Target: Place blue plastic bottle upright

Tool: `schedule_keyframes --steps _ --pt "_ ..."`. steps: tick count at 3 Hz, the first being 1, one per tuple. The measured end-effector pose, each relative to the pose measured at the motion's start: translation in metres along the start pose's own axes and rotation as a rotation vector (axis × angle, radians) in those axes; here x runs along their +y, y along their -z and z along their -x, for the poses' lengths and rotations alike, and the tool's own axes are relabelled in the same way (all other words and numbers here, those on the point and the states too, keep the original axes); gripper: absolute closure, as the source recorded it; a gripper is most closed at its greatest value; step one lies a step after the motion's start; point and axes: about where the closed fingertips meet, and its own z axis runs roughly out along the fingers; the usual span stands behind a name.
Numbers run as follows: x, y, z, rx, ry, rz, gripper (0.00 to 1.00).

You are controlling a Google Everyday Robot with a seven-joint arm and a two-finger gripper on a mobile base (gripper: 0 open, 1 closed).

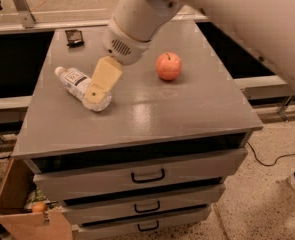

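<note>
The white arm (pixel 137 19) comes in from the upper right and reaches down over the grey cabinet (pixel 157 111), which has three drawers (pixel 148 176) in its front. A cardboard box (pixel 12 211) stands on the floor at the cabinet's lower left corner. The gripper (pixel 98 91) is tan and hangs low over the left half of the top, tilted down and to the left. Its tip hangs over the bottom end of the bottle (pixel 76 81). It does not seem to touch the bottle there yet, but from this angle I am not sure. Whether the gripper is spread or pressed together I cannot tell, because only one flat tan side shows. The bottle lies on its side on the top, with the white cap pointing to the far left and the label facing up. The apple (pixel 168 65) stands to the right, well apart from the gripper and bottle. A small dark object (pixel 74 36) lies near the far left corner.
</note>
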Motion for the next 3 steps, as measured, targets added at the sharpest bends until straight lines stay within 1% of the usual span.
schedule_keyframes --steps 1,2,3 --pt "-0.010 -0.039 0.033 -0.023 0.000 0.019 0.00" --pt "-0.021 -0.076 0.062 -0.026 -0.012 0.020 0.00" --pt "-0.034 -0.106 0.073 0.001 -0.063 0.004 0.00"
